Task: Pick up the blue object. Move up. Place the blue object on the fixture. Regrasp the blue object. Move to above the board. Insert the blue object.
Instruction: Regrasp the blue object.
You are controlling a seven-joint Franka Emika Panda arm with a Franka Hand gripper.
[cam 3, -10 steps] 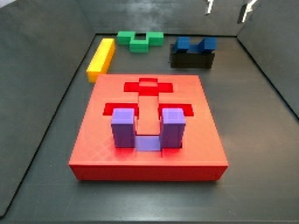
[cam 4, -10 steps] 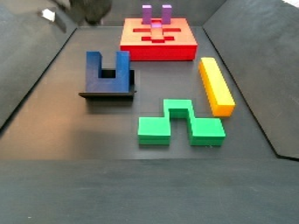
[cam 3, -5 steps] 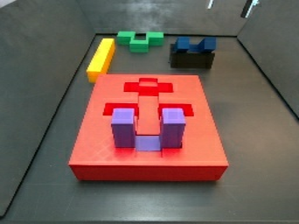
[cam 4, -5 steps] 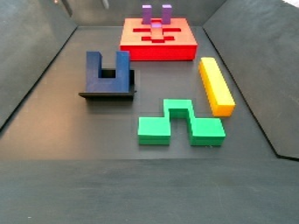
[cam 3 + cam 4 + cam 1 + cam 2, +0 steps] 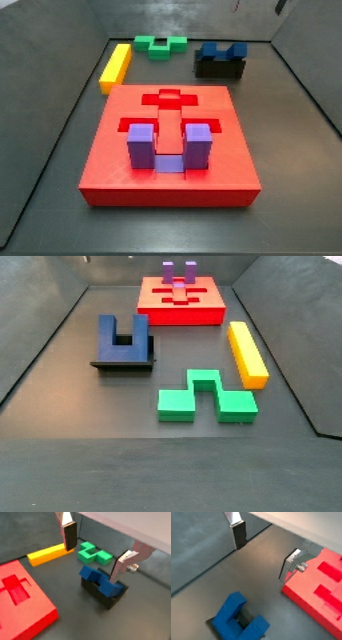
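Wrist views put my gripper (image 5: 97, 552) closest: its two flat silver fingers (image 5: 69, 536) stand wide apart with nothing between them, hanging well above the floor. Under them, in a wrist view, I see the small dark blue U-shaped block (image 5: 100, 581) resting on the black L-profiled fixture (image 5: 105, 596), prongs tilted upward. Just beyond it lies the green stepped block (image 5: 93, 553), then the long yellow bar (image 5: 51, 554), with a corner of the large flat red board (image 5: 21, 604) off to one side.

I judge the placing step done and the regrasp still to come. The next move calls for bringing the gripper down over the blue block, lining the pads up on two opposite flat faces and closing squarely, since a skewed grip would spoil the insertion.

Farther out, a side view shows what the wrist cameras miss: the lighter purple U-shaped block (image 5: 167, 147) already seated in the board (image 5: 114, 165), and an empty cross-shaped recess (image 5: 168, 99) behind it. Only a sliver of the gripper shows at the upper edge of both side views, so I cannot read the fingers there.
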